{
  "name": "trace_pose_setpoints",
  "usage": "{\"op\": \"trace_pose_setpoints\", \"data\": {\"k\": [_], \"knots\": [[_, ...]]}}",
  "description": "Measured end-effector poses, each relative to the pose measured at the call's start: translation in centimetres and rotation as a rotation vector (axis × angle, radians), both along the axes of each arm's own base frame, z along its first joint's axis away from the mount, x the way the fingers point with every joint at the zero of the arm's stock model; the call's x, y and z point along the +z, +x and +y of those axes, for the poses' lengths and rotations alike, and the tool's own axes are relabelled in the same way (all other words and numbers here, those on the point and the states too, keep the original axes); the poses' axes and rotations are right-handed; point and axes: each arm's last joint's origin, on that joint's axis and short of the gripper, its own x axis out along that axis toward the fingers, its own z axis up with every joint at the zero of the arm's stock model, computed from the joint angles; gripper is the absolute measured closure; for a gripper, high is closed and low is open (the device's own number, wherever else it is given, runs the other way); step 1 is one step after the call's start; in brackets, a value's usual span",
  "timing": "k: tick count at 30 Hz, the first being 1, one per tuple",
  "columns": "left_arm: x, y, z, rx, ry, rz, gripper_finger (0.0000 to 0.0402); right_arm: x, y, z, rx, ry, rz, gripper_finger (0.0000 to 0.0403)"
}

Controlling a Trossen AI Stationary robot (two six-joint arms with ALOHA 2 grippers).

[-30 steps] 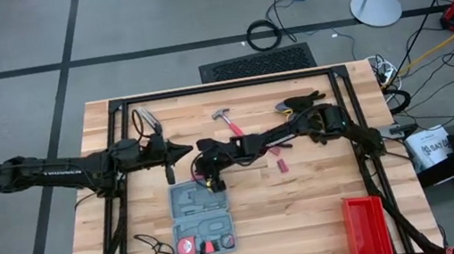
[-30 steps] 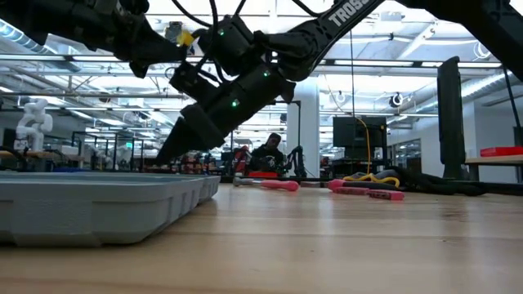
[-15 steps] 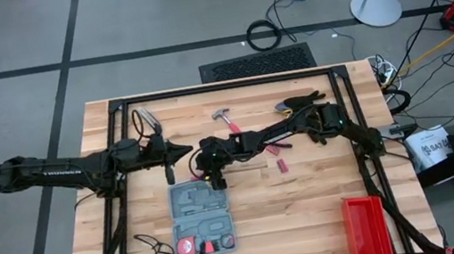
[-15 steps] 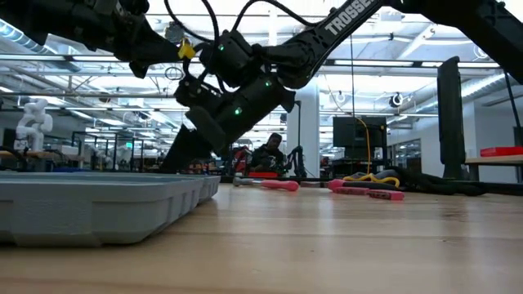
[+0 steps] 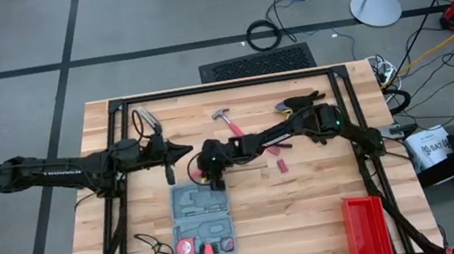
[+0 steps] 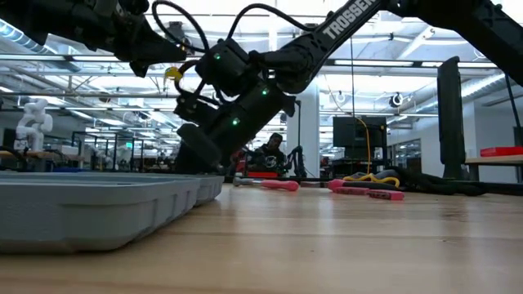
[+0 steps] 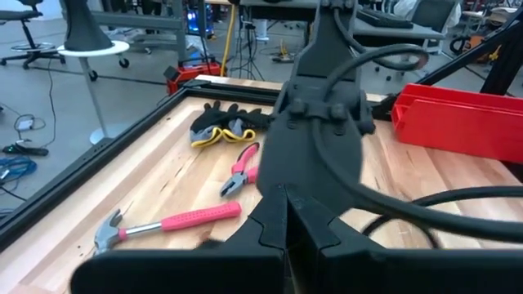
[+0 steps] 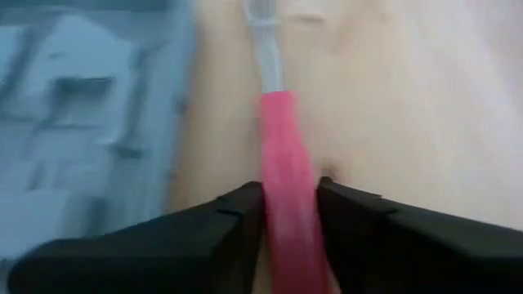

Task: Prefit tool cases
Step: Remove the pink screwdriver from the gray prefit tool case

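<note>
Wooden table (image 5: 309, 196) seen from above, with the open tool case (image 5: 202, 219) lying toward its near edge, its long axis running from the far side of the table to the near side and its grey moulded tray facing up; some recesses at the near end already hold red items. The right arm reaches across the table from the right, and the right gripper (image 5: 213, 176) hangs just beyond the case's far right corner, so the case lies immediately nearward of it. The left gripper (image 5: 184, 150) waits farther back over bare wood, fingers together and empty; the right arm is therefore the nearer one to the case. In the right wrist view the right gripper's fingers (image 8: 221, 229) flank a red-handled tool (image 8: 288, 204) with a pale shaft, apparently clamped on its handle; the tool's long axis points straight ahead of the gripper, parallel to the case's side wall (image 8: 176, 106), which lies just beside it. Seating the tool would appear to require a short sideways shift over the tray.
</note>
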Motion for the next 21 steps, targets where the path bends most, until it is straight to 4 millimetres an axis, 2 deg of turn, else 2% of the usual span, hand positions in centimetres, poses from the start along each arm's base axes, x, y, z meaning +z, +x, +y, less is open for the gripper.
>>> {"op": "trace_pose_setpoints", "data": {"k": [4, 9, 16, 21], "knots": [[0.0, 0.0, 0.0, 0.003, 0.004, 0.0, 0.0402, 0.4, -1.0, -1.3, -0.161, 0.078, 0.084, 0.0331], [0.0, 0.0, 0.0, 0.004, 0.005, 0.002, 0.0402, -0.1, -2.3, -1.2, -0.361, 0.143, 0.231, 0.0331], [-0.1, 0.0, 0.0, 0.0, 0.023, 0.013, 0.0402, 0.3, -3.1, 2.1, -0.45, 0.068, 0.289, 0.0331], [-0.1, 0.0, 0.0, 0.0, 0.025, 0.013, 0.0401, 2.7, -4.8, 3.7, -0.518, 0.049, 0.362, 0.0331]]}}
